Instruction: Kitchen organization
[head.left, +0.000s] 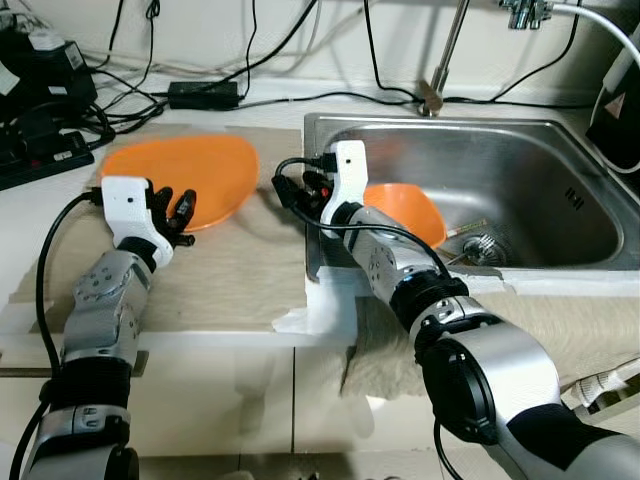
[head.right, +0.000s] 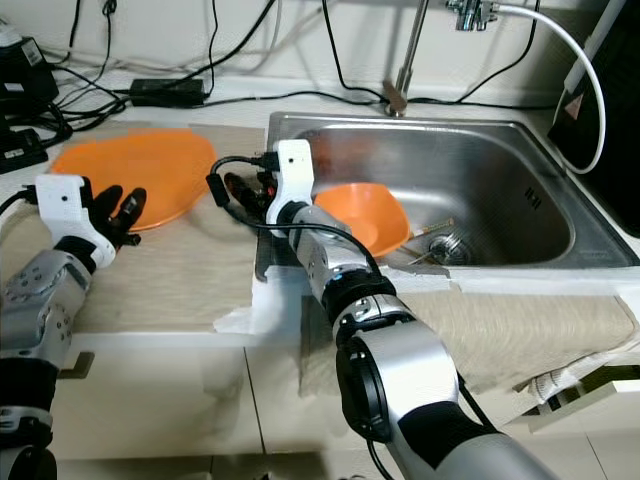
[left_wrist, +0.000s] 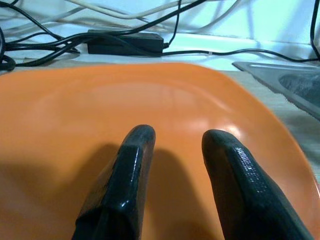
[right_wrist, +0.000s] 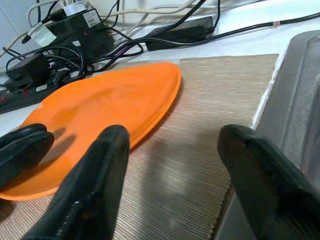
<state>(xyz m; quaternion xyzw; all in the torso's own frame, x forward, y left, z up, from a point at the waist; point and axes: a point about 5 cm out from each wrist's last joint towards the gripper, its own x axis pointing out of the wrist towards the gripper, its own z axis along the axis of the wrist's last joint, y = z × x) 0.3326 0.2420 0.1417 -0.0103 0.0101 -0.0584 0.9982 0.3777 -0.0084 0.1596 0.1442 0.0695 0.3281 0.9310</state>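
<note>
I take the steel sink (head.left: 560, 190) as my landmark. To the left of it a beige mat (head.left: 230, 270) covers the counter, and on this mat lies a big orange plate (head.left: 200, 175), flat, well apart from the sink's rim. My left gripper (head.left: 178, 215) is at the near edge of this plate, on the side far from the sink. Its two black fingers (left_wrist: 125, 185) are spread a little, with a gap between them, and they lie over the plate's surface and hold nothing. If the tips touch the plate or only stay just above it, I cannot tell.

My right gripper (head.left: 295, 188) is just at the left rim of the sink, over the strip of mat between the sink and the plate. Its fingers (right_wrist: 95, 185) are wide apart and empty, and they point toward the plate, which is near but not touched.

Inside the sink, against its left wall, a second orange dish (head.left: 410, 210) rests tilted. Beside it, toward the drain (head.left: 483, 247), lies something thin like a utensil, too small for me to name.

Behind the mat, farther from me than the sink's left corner, black cables (head.left: 130, 100) and a power adapter (head.left: 203, 94) lie on the white counter.
</note>
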